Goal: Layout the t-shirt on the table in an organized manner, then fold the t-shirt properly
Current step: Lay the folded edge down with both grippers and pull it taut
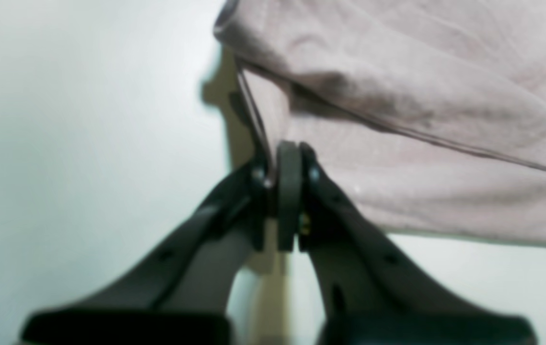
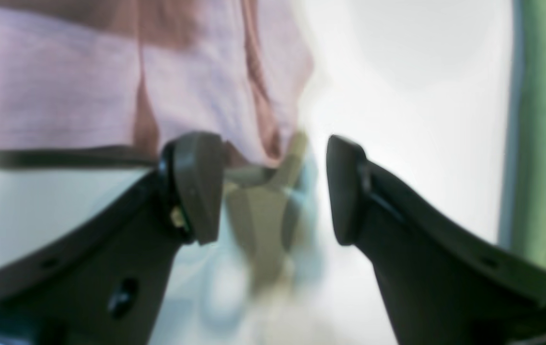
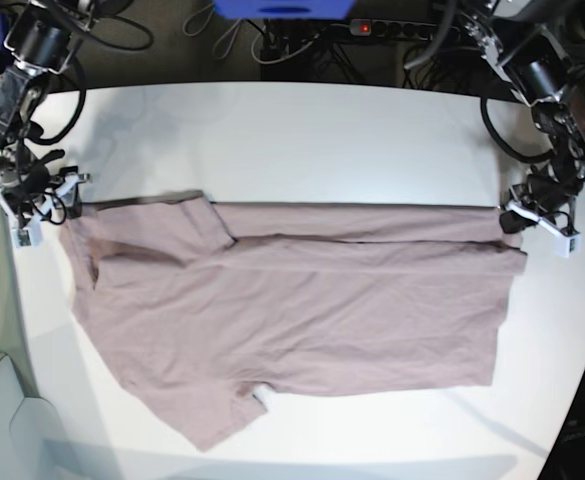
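Your right hand (image 2: pixel 273 189) sits at the shirt's corner, fingers spread wide, gripping nothing. Between both arms the t-shirt (image 3: pixel 302 300) lies spread across the white surface (image 3: pixel 292 130), partly folded. Your left hand (image 1: pixel 287 191) is pinched tight on its edge. Cables (image 3: pixel 302 45) crowd behind.

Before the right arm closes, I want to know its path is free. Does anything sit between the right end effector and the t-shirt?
Nothing visible does. The right end effector stands open at the edge of the t-shirt, with only bare table around that corner. The left end effector is already shut on the shirt's far end.
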{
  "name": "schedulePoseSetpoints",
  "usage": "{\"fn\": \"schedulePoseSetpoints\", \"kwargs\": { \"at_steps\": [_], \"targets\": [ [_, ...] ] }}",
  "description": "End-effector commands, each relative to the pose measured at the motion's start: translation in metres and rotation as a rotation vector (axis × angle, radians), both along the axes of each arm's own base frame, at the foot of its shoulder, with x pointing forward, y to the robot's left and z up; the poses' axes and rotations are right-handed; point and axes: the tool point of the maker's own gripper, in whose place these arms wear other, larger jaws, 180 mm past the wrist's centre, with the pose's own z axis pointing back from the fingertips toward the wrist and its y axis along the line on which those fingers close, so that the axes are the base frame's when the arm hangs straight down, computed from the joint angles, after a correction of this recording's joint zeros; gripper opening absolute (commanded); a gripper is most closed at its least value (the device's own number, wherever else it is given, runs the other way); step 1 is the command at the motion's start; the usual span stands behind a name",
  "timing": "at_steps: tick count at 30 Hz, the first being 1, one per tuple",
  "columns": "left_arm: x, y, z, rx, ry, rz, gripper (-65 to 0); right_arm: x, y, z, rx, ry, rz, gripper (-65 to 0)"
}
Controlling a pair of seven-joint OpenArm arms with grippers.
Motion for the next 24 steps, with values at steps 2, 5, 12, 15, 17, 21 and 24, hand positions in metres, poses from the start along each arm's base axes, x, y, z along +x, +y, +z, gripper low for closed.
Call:
{"fn": "schedulePoseSetpoints", "kwargs": {
  "at_steps": [2,5,12,15,17,21,24],
  "targets": [
    [0.006,0.008,0.01,0.024,-0.019,-0.002,-64.8,0.014,-0.006,0.018,-0.012,-0.067,-0.001,-34.4],
    [0.005,0.008,0.009,0.024,-0.017,-0.002,-64.8,0.014,-0.006,0.018,-0.013,-0.065,-0.001,-47.8],
    [-0.001,0.008,0.006,0.027,0.002,-0.006,-64.8,0.012,-0.008,0.019,-0.021,-0.064,-0.002,-65.0],
    [-0.013,0.01,0.005,0.047,0.049,-0.023,-64.8,0.001,-0.01,0.017,-0.033,-0.051,0.0,-65.0],
    [-0.019,0.011,0.011,0.08,0.064,-0.04,-64.8,-0.007,-0.011,0.023,-0.062,-0.057,0.01,-65.0],
    [-0.037,0.013,0.026,0.171,0.082,-0.072,-64.8,-0.022,-0.008,0.032,-0.11,-0.058,0.034,-65.0],
    [-0.052,0.009,0.036,0.228,0.106,-0.096,-64.8,-0.039,-0.008,0.029,-0.131,-0.033,0.047,-65.0]
  ]
}}
